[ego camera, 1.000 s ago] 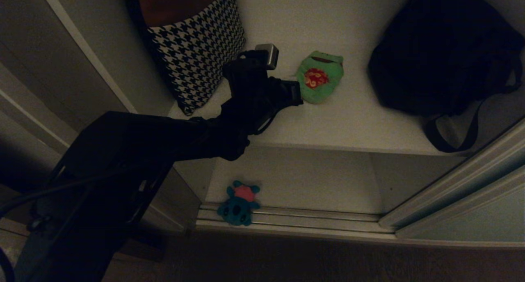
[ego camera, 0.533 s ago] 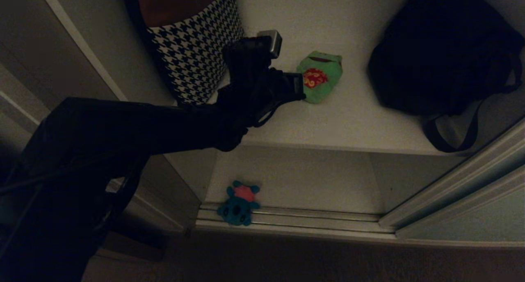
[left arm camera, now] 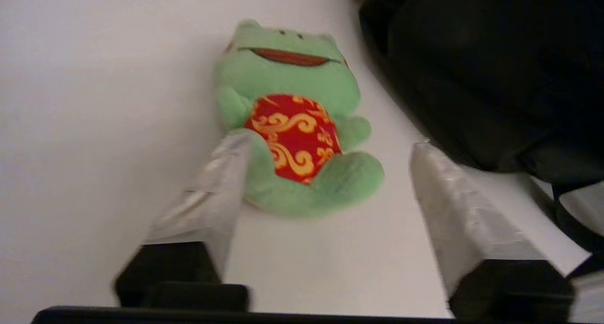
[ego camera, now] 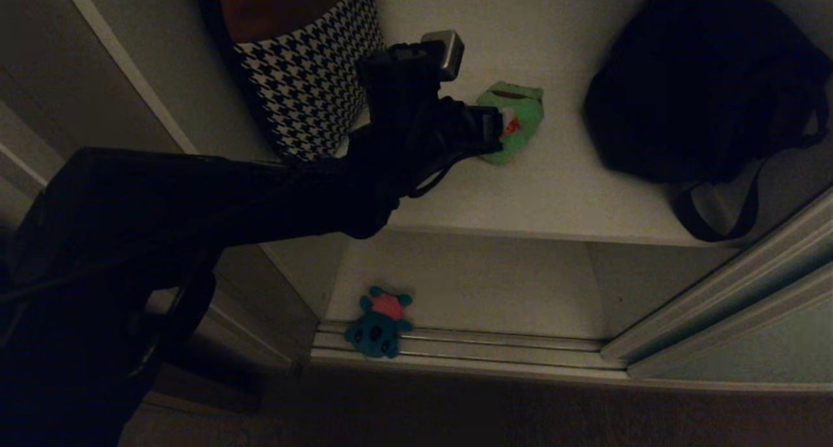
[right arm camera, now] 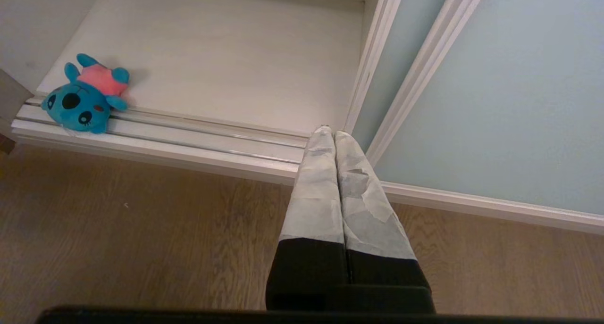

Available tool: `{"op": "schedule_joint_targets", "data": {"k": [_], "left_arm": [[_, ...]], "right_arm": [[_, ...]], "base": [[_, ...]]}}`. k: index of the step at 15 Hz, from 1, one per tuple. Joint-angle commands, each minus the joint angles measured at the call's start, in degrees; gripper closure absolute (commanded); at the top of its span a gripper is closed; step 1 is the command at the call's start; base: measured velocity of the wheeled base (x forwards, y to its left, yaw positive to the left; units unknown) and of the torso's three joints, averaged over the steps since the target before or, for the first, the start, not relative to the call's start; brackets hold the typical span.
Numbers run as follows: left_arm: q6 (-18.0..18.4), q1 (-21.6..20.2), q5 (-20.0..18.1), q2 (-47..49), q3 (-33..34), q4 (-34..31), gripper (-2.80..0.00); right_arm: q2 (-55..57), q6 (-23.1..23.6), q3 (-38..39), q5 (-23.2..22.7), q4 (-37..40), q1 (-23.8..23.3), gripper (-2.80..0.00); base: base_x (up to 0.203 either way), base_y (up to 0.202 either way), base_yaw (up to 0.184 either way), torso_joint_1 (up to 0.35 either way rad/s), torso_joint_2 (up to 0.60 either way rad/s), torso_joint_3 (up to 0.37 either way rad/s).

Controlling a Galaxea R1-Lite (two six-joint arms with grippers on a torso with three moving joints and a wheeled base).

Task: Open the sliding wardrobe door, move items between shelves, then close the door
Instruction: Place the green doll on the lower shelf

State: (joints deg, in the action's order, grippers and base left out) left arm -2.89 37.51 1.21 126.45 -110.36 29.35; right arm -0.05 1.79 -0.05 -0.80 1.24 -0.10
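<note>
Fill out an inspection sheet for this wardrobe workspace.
Surface: upper shelf and lower shelf, off-white boards.
Job's things: green frog plush lies on the upper shelf; teal plush lies at the lower shelf's front edge, partly on the floor track; sliding door stands open, off to the right.
Clutter: houndstooth bag and black bag on the upper shelf, either side of the frog.
Grippers: left gripper open, straddling the frog's lower half; right gripper shut, parked above the wooden floor.
Cables: black cables along the left arm, looping under its wrist.
Surroundings: dim wardrobe interior.
</note>
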Motion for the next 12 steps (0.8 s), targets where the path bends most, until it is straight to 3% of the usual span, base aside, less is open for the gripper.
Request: {"op": "schedule_joint_targets", "data": {"k": [1,7,12], "left_arm": [[-0.10,0.02,0.02,0.46,-0.03,0.26,-2.80],[-0.53,-0.07,0.11,0.90,-0.12,0.26,-2.80],[-0.71,-0.07,0.02,1.84,-0.20,-0.18,-2.80]], "right_arm": [[-0.04,0.06,-0.04,-0.06,-0.01,0.01,0.00],[-0.04,0.00,-0.04,-0.03,0.03,0.01,0.00],[-0.04,0.06,-0.04,-0.06,-0.01,0.01,0.00]], "base": [[0.000,0.000,0.000,0.000,0.00,0.000],[0.015,0.000,0.000,0.000,0.00,0.001],[0.187,0.000,0.001,0.002,0.00,0.003]]}}
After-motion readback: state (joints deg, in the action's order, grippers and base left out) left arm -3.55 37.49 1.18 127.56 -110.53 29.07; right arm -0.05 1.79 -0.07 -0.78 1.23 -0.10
